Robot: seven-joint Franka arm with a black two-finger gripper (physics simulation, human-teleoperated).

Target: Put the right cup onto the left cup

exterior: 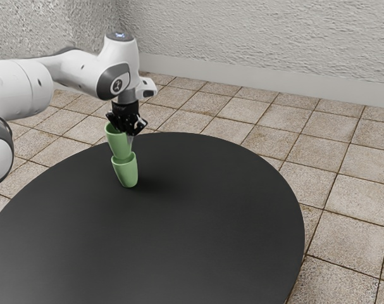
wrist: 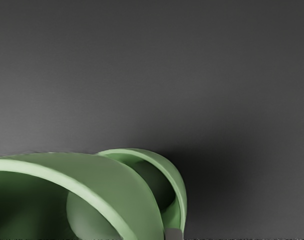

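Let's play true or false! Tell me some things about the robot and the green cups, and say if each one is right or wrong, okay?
1. Both cups, the upper cup and the lower cup, are green. True.
2. The table is white and square. False: the table is black, with a rounded edge.
3. The gripper is up by the upper cup's rim. True.
4. The lower cup is upside down. False: its opening faces up.
5. The floor has tiles. True.
6. The two cups are at opposite sides of the table. False: they are right together, one higher than the other.
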